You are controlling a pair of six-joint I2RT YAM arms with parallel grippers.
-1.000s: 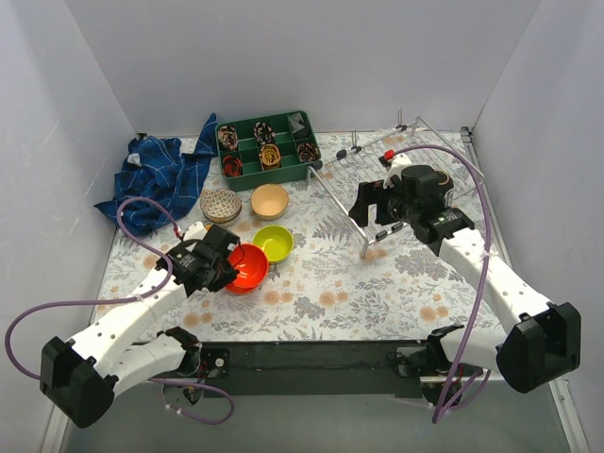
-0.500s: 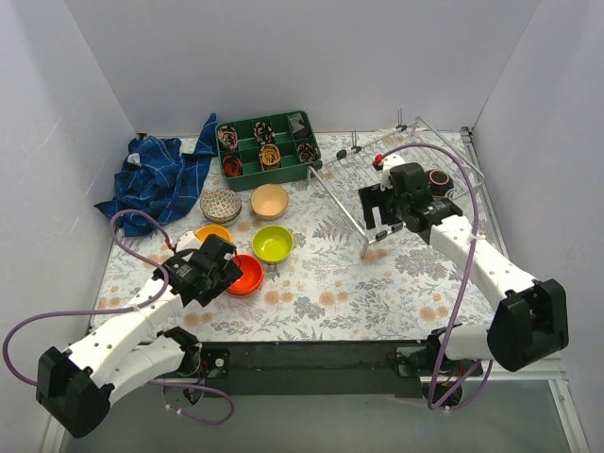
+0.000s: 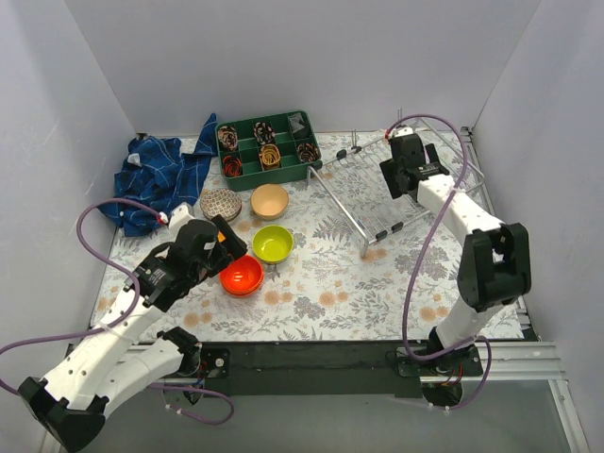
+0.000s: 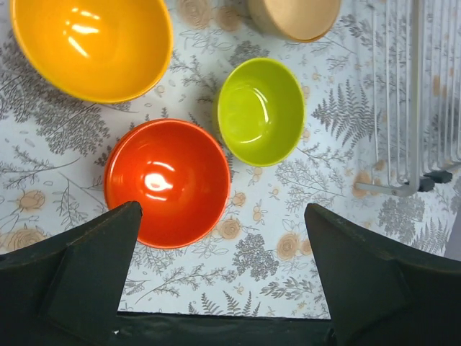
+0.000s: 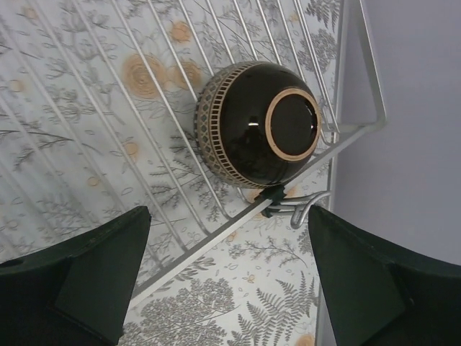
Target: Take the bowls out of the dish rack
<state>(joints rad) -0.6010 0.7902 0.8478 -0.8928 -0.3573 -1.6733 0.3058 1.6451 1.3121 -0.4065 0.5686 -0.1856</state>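
Colour record
I see: red-orange bowl (image 4: pixel 167 184), lime green bowl (image 4: pixel 261 112), yellow-orange bowl (image 4: pixel 92 45), black bowl (image 5: pixel 258 133) with tan lattice band.

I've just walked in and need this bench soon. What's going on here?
A two-armed robot is unloading bowls from a wire dish rack. The red-orange bowl, lime green bowl, yellow-orange bowl, beige bowl and dotted bowl sit on the table. The left gripper hovers open and empty over the red-orange one. The right gripper, also open, hangs above a dark patterned bowl lying upside down in the rack, not yet gripped.
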